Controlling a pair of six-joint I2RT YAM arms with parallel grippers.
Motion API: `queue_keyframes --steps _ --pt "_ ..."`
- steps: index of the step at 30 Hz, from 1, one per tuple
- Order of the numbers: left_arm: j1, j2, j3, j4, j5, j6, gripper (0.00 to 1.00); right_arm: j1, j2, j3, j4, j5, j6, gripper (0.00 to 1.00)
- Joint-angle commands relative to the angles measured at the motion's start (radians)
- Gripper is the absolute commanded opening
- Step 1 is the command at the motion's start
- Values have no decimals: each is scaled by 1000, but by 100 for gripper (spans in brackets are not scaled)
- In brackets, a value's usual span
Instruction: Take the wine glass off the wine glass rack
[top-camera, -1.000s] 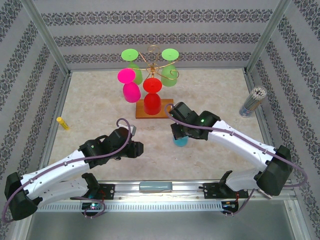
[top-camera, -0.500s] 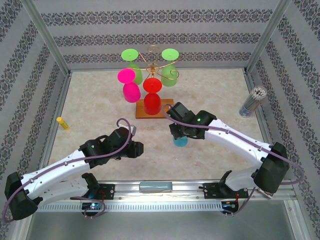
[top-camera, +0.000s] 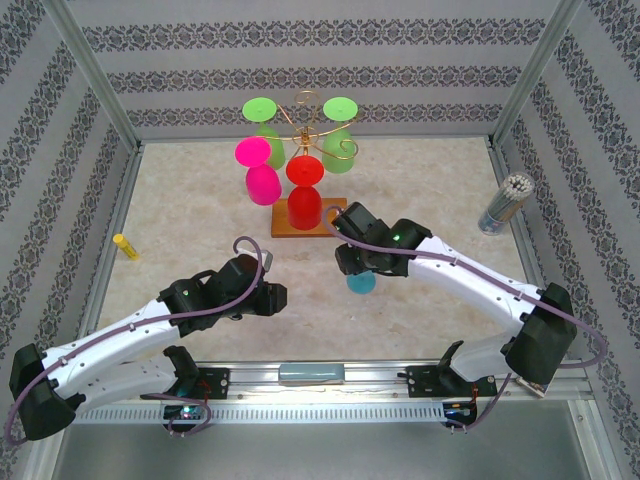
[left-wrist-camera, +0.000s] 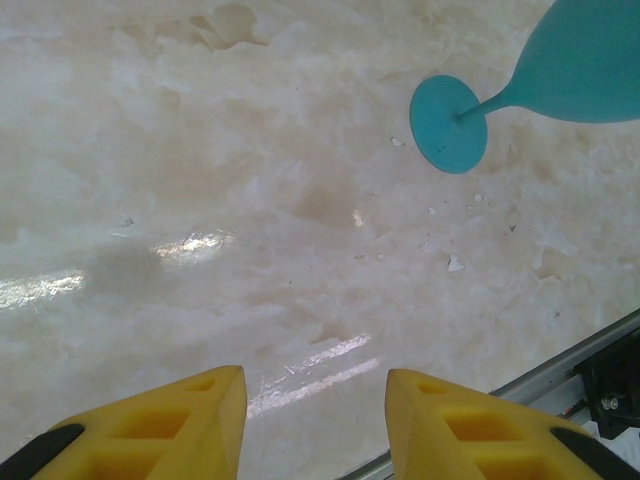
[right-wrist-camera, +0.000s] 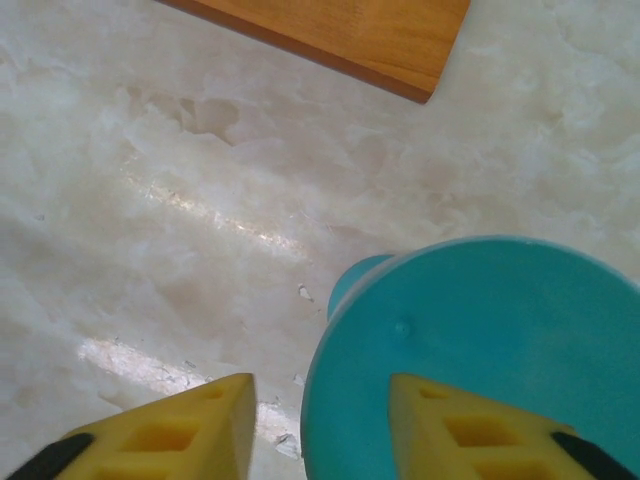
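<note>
Right wrist view first: you see the right gripper (right-wrist-camera: 318, 388) with its two yellow fingers apart, released, and gripping nothing. The teal wine glass (right-wrist-camera: 480, 340) is directly under it. Its wide bowl is partly behind the right finger, and the left finger is clear of it. This glass is off the rack and seems to stand on its foot on the table (top-camera: 200, 200), near the corner of the wooden base (right-wrist-camera: 340, 30) but not touching it. The left gripper (left-wrist-camera: 312, 376) is also released, with only bare surface between its fingers; for it, the teal glass is ahead and to the right, well apart. The table has a pale cream top with a marble pattern, glossy, with bright reflections and some small white specks around the glass. A metal rail (top-camera: 310, 374) runs along the near edge between the two arm bases. Walls with grey patterned wallpaper in horizontal bands close three sides, with slanted metal posts at the back corners. From the top external view, the wine glass rack (top-camera: 302, 135) stands at the back centre. Four glasses hang on it with the foot up: the red glass (top-camera: 305, 205) at the front over the base, the pink glass (top-camera: 262, 184) to its left, and two green glasses (top-camera: 338, 152) behind. The right wrist covers part of the teal glass in this view. A small yellow object (top-camera: 125, 246) lies near the left wall, and a cup of white sticks (top-camera: 505, 203) stands near the right wall, both well away from the arms.
</note>
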Motion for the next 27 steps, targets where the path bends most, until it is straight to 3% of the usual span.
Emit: queue_keyframes --steps 1,9,13,18,21,27 --pt "13 9 24 12 -5 34 42 6 -50 43 -21 10 8 44" --pt "13 20 101 -29 -22 55 44 3 -171 103 -80 -7 22 46" --pt "14 19 167 -88 -55 54 44 -10 -232 124 -77 -85 42 37" --pt "43 -13 265 -143 -72 50 44 -27 -250 180 -52 -178 61 36" --pt "108 -41 318 -173 -23 56 45 -30 -241 208 -14 -216 80 40" --pt "302 -38 421 -160 145 104 48 -56 -207 216 142 -326 126 40"
